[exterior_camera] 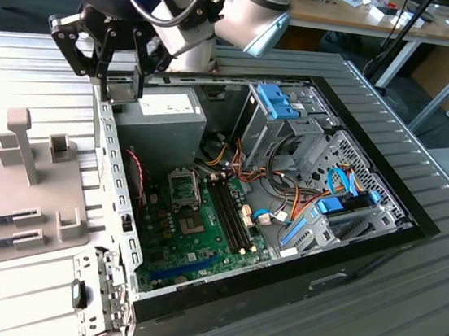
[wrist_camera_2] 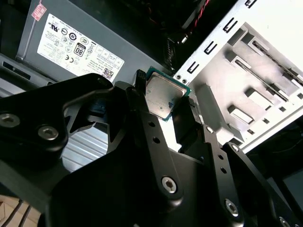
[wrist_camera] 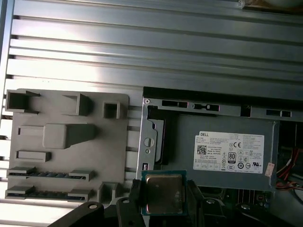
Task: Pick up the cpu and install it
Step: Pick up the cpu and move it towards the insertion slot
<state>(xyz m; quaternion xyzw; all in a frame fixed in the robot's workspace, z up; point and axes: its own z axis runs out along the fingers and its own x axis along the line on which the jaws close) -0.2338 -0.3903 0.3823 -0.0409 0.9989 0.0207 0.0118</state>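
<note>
I had the end effector [wrist_camera: 164,201] closed on the cpu [wrist_camera: 163,191] by opposite edges, judging it light, stiff, fragile.

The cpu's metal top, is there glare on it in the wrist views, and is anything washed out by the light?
In the second wrist view the cpu, held in the gripper, shows a pale sheen, and the grey fixture beside the case is washed out nearly white. In the first wrist view the cpu's top looks dull and evenly lit. In the exterior view the table top is overexposed too.
</note>
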